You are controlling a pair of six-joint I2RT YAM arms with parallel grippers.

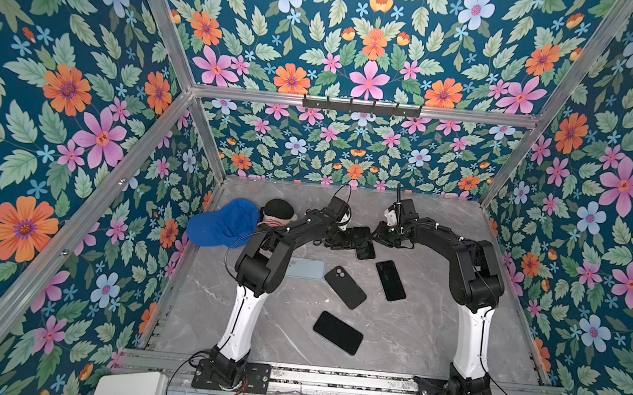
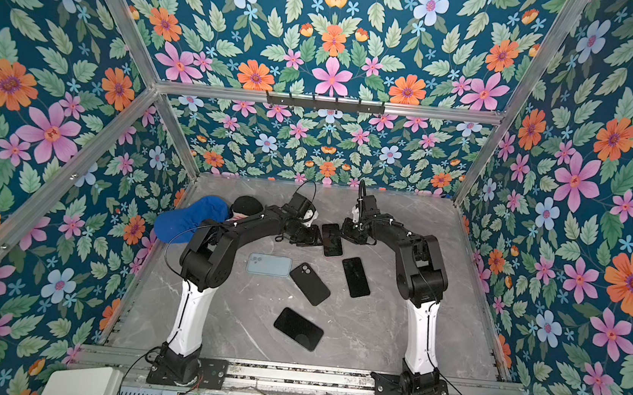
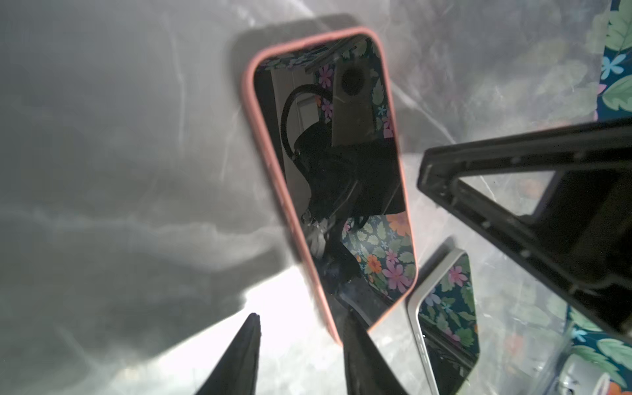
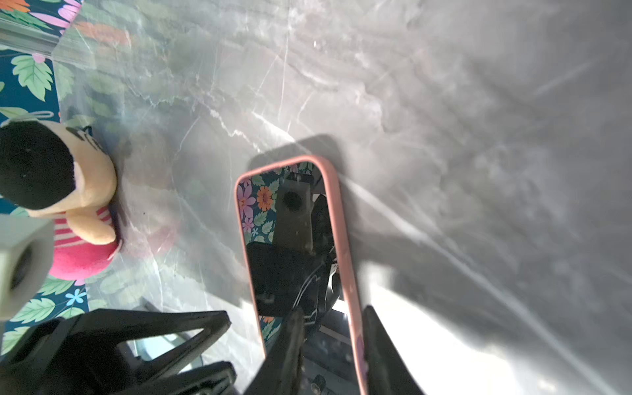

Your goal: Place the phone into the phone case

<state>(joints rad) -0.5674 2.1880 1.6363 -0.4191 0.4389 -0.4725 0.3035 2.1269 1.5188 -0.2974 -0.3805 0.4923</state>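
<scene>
A phone [image 3: 335, 178] with a dark glossy screen lies flat on the grey table inside a pink phone case [image 3: 273, 178]; the pink rim runs all round it [image 4: 345, 246]. In both top views it lies between the two grippers [image 1: 365, 244] [image 2: 331, 240]. My left gripper [image 3: 301, 313] is open at one long edge, with one fingertip over the screen and the other well out over bare table. My right gripper [image 4: 333, 309] is open astride the opposite long edge, one finger over the screen and one just outside the rim.
Nearer the front lie a light blue case [image 2: 268, 265], a black case or phone back with camera cutouts [image 2: 309, 283] and two black phones [image 2: 356, 277] [image 2: 298, 329]. A blue cap [image 1: 223, 223] and a plush toy [image 4: 68, 205] sit at the back left.
</scene>
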